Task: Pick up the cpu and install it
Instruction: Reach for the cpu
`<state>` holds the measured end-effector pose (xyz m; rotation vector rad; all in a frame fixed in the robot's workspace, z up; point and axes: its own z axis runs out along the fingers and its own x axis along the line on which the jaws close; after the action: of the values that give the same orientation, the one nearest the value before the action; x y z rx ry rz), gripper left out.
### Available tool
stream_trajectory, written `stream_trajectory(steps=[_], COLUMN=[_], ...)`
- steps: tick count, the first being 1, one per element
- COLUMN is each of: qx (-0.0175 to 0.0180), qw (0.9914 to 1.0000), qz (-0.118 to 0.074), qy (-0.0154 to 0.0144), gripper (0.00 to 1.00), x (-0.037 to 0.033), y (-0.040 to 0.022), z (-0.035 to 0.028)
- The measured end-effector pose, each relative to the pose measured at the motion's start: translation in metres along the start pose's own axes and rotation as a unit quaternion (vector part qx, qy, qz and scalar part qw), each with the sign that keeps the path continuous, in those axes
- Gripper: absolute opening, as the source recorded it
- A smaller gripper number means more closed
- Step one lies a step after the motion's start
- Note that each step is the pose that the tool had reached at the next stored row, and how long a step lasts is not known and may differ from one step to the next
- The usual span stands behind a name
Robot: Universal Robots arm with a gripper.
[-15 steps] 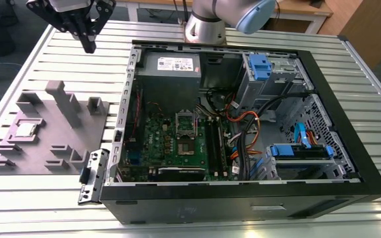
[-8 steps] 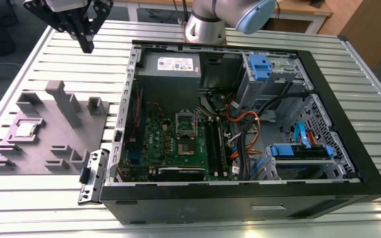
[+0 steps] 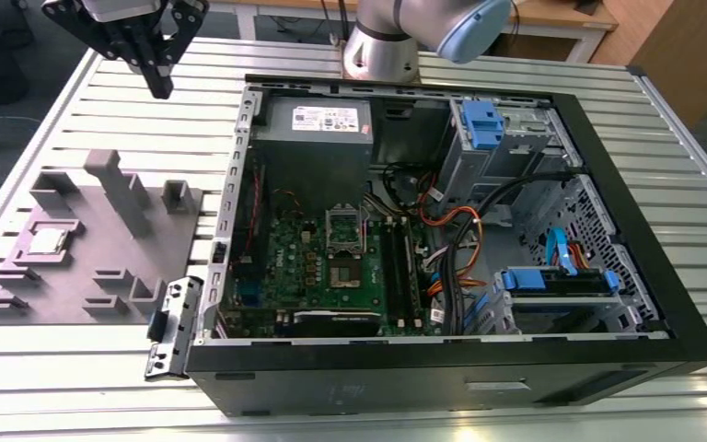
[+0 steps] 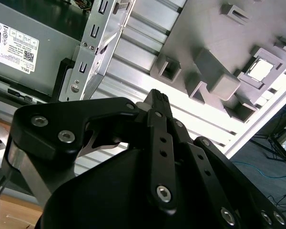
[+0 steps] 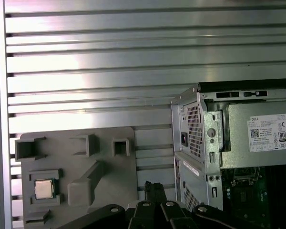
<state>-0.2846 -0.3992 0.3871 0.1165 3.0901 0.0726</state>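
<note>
Exterior view: gripper (image 3: 158, 89) clenched, empty, over open table (image 3: 71, 120) slats off the computer case's (image 3: 452, 368) corner; cpu (image 3: 47, 241) seated in the grey fixture's (image 3: 169, 249) recess, well apart. Second wrist view: cpu (image 4: 260, 69) near fixture edge. First wrist view: bare slats between fixture and case.

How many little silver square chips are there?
1: the cpu lies in a pocket of the grey holder beside the computer case; more may be hidden inside.

The hand (image 4: 157, 97) hangs closed, empty — the cpu (image 4: 260, 69) sits apart in a grey fixture (image 4: 196, 25).
</note>
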Motion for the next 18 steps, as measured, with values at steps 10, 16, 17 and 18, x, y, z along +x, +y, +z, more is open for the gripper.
stream_trajectory(steps=[10,16,17,18], qx=[0.0,-0.0001,-0.0001,-0.0001], qw=[1.0,1.0,1.0,1.0], qz=[0.0,0.0,0.0,0.0], qy=[-0.0005,-0.0011,-0.0013,-0.0016], gripper=[0.11,0.11,0.11,0.11], x=[0.0072,0.0127,0.0139,0.0149], y=[-0.0005,-0.0009,-0.001,-0.0011], z=[-0.0003,-0.0006,-0.0007,-0.0007])
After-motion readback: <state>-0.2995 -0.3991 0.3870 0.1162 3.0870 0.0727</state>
